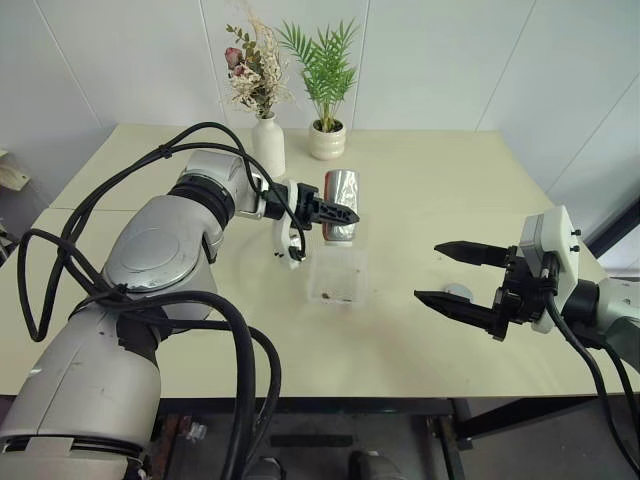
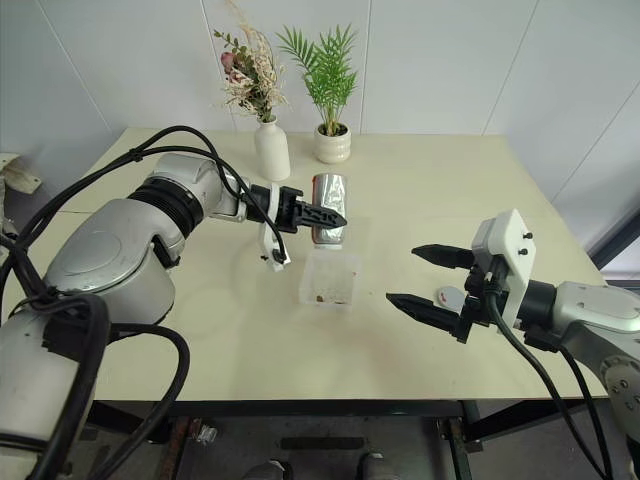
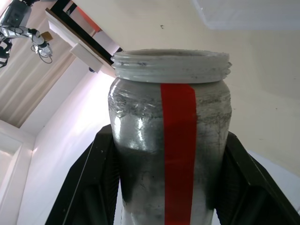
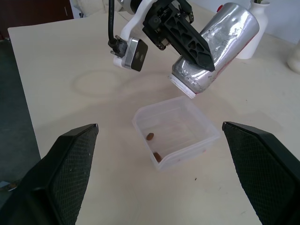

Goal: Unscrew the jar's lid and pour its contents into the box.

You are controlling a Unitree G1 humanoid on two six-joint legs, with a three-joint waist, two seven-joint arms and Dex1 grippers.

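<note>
Above clear plastic box point(image 4: 176, 129), left tool point(image 1: 335, 210) clamps tipped silvery jar point(image 4: 218, 47); right tool point(image 1: 455, 275) gapes.

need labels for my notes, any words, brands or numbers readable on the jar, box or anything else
None can be read.
The jar bears only a plain red stripe, no lettering.
The box is clear and unmarked.
The vase and plant pot show no writing.
</note>
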